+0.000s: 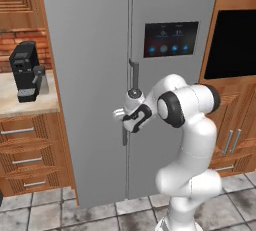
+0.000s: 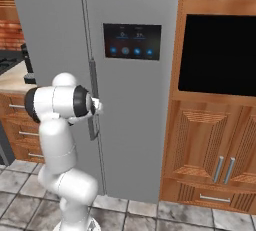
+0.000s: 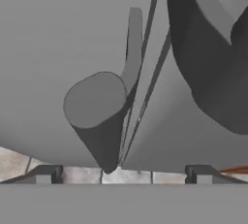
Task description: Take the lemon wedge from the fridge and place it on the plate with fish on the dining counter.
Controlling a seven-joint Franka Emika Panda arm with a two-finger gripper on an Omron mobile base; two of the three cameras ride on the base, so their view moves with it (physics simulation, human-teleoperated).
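Gaping gripper (image 3: 121, 173) facing smooth grey fridge (image 1: 90, 50) handles.

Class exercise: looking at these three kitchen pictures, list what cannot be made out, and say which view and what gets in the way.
- Inside of the fridge: both doors shut in both base views, so no lemon wedge can be seen.
- Gripper against the handle: hand view is too close to tell whether they touch.
- Coffee machine: in the right base view, cut off behind the fridge edge.
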